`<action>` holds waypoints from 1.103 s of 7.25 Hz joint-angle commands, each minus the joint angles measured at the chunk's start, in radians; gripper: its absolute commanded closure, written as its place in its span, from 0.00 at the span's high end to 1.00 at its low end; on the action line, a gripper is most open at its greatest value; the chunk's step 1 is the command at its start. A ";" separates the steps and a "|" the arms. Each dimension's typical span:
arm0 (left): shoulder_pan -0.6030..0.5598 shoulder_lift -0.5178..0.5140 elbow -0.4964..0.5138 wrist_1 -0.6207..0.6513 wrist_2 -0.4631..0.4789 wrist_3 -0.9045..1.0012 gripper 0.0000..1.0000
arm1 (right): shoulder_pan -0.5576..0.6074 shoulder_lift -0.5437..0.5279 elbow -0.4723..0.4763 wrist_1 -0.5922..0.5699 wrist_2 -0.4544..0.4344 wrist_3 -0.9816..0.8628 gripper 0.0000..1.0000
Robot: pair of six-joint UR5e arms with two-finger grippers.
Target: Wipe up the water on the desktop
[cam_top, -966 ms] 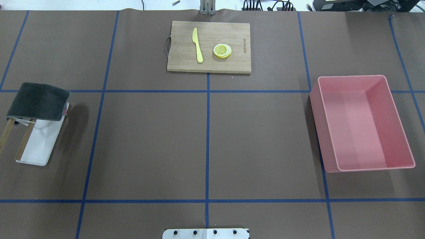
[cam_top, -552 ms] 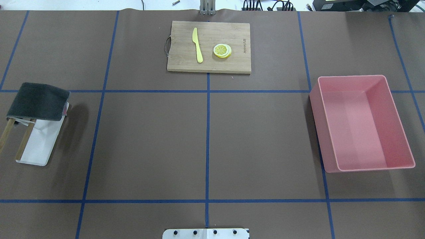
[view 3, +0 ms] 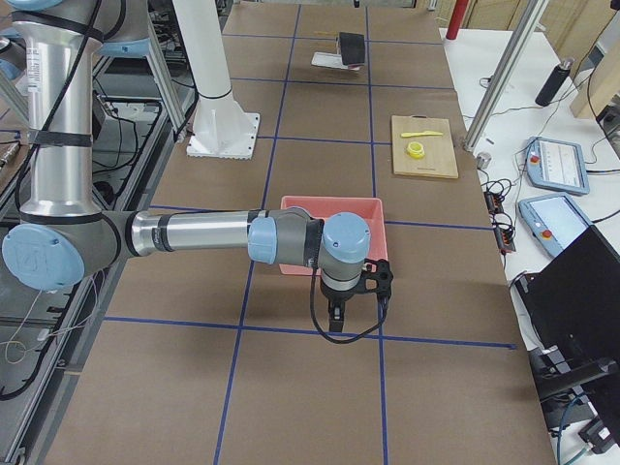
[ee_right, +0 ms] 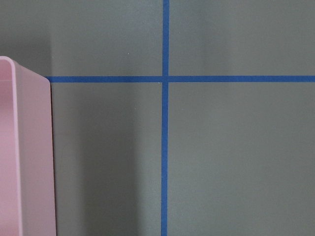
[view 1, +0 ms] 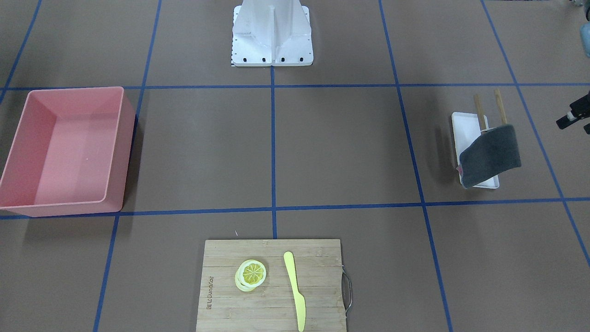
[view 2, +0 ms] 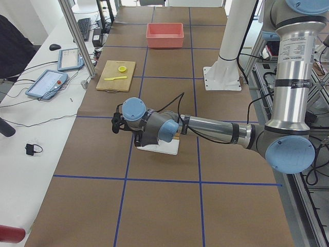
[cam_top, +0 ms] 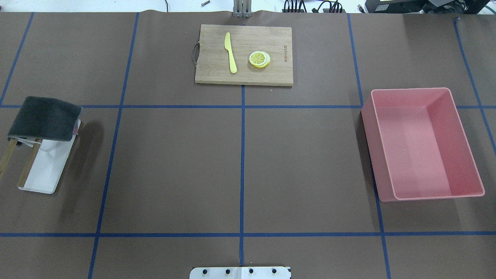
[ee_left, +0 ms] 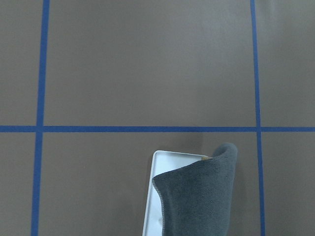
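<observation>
The brown desktop (cam_top: 174, 166) with its blue tape grid shows no water that I can make out. A dark grey cloth (cam_top: 44, 118) hangs over a small wooden rack on a white tray (cam_top: 46, 170) at the left side; the left wrist view has this cloth (ee_left: 197, 196) at its bottom edge. My left gripper (view 2: 117, 123) hovers beside the tray, with only a black part of it at the edge of the front-facing view; it is open. My right gripper (view 3: 356, 302) hangs just off the pink bin's near side; it is open too.
A bamboo cutting board (cam_top: 244, 54) at the far middle carries a yellow knife (cam_top: 231, 52) and a lemon slice (cam_top: 259, 59). A pink bin (cam_top: 422, 143) stands on the right. The robot's base plate (cam_top: 240, 272) is at the near edge.
</observation>
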 commanded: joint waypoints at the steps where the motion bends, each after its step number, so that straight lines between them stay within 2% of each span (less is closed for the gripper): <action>1: 0.067 -0.006 0.065 -0.107 -0.004 -0.050 0.98 | 0.000 0.004 -0.001 0.001 -0.006 0.000 1.00; 3: 0.115 -0.020 0.158 -0.244 -0.005 -0.052 0.98 | -0.002 0.010 -0.002 -0.003 0.000 0.000 1.00; 5: 0.124 -0.012 0.154 -0.250 -0.054 -0.065 0.97 | -0.002 0.010 -0.001 -0.003 0.001 0.000 1.00; 7: 0.126 0.009 0.157 -0.307 -0.083 -0.067 0.89 | -0.002 0.010 -0.002 -0.003 0.001 0.000 1.00; 8: 0.126 0.009 0.162 -0.309 -0.097 -0.068 0.81 | -0.002 0.010 -0.002 -0.003 0.001 0.000 1.00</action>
